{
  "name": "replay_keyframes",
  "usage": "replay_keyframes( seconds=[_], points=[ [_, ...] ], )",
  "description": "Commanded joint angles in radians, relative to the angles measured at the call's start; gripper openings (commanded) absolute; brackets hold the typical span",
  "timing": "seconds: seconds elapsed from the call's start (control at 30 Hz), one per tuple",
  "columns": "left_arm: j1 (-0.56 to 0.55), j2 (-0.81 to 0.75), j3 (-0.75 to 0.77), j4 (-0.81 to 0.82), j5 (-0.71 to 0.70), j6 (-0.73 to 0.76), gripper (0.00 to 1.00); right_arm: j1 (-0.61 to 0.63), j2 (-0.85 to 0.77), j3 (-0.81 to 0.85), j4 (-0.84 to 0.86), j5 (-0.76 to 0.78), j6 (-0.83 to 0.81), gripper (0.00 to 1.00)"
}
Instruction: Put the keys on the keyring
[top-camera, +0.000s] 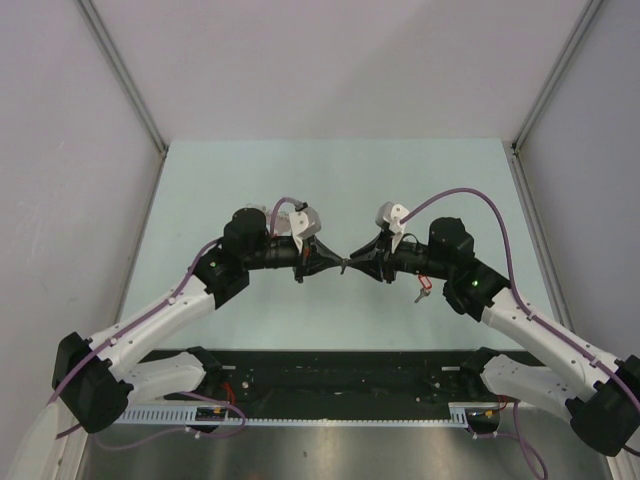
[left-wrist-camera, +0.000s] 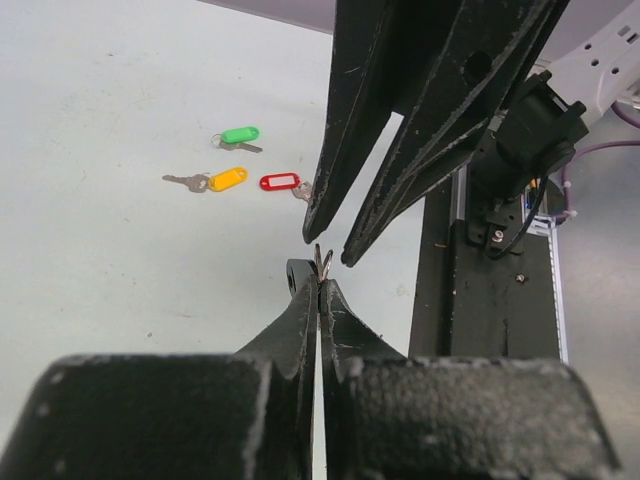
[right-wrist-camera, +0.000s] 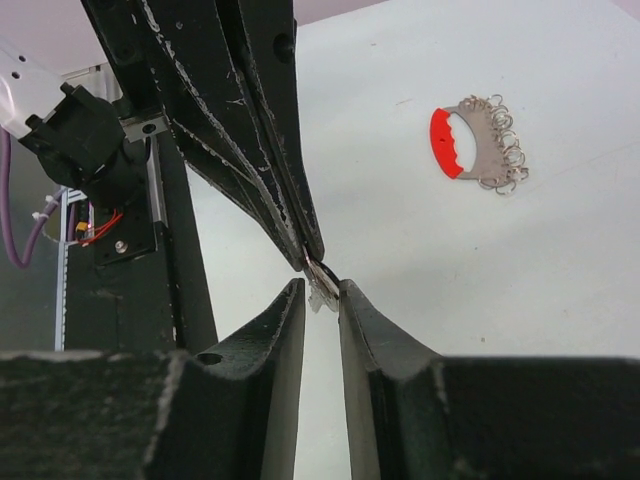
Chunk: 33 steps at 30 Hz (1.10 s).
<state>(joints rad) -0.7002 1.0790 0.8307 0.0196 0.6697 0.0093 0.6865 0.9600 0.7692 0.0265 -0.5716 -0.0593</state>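
My left gripper (top-camera: 338, 263) (left-wrist-camera: 321, 282) is shut on the black key (left-wrist-camera: 298, 275), held up above the table's middle. The key's silver blade (right-wrist-camera: 323, 288) pokes out between the fingertips of my right gripper (top-camera: 352, 262) (right-wrist-camera: 322, 290), which is open around it, tip to tip with the left. The blade touches its right finger (right-wrist-camera: 352, 300). The green key (left-wrist-camera: 239, 135), yellow key (left-wrist-camera: 226, 179) and red key (left-wrist-camera: 279, 182) lie together on the table. The keyring (right-wrist-camera: 480, 145), a red arc and a row of silver rings, lies flat on the table, apart from both grippers.
The pale table (top-camera: 330, 180) is walled by white panels at the back and both sides. A black rail with the arm bases (top-camera: 330, 375) runs along the near edge. A small red piece (top-camera: 425, 286) peeks out under the right arm.
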Motion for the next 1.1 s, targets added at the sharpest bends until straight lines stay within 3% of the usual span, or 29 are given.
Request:
replay_keyframes(
  seconds=[0.0,0.33,0.53,0.63,0.77,0.9,1.0,1.07],
  points=[
    [-0.009,-0.014,0.039,0.022,0.044,0.018,0.00,0.008,0.005,0.048,0.027,-0.007,-0.022,0.24],
    [-0.010,-0.013,0.035,0.045,0.050,0.004,0.00,0.013,0.013,0.050,0.049,-0.034,-0.017,0.18],
    [-0.010,-0.017,0.027,0.066,0.059,-0.003,0.00,0.015,0.019,0.050,0.046,-0.039,-0.020,0.11],
    [-0.010,-0.014,0.024,0.074,0.059,-0.003,0.00,0.015,0.019,0.050,0.046,-0.043,-0.020,0.00],
    [-0.010,-0.014,0.021,0.079,0.039,-0.003,0.02,0.015,0.010,0.050,0.021,-0.025,-0.020,0.00],
    [-0.010,-0.045,0.004,0.071,-0.051,-0.003,0.47,0.016,-0.015,0.050,-0.057,0.056,-0.017,0.00],
    [-0.010,-0.094,-0.001,0.030,-0.142,-0.002,0.68,0.013,-0.033,0.050,-0.140,0.134,-0.001,0.00],
    [-0.010,-0.140,-0.002,-0.012,-0.235,0.004,0.75,0.013,-0.050,0.050,-0.209,0.179,0.018,0.00]
  ],
)
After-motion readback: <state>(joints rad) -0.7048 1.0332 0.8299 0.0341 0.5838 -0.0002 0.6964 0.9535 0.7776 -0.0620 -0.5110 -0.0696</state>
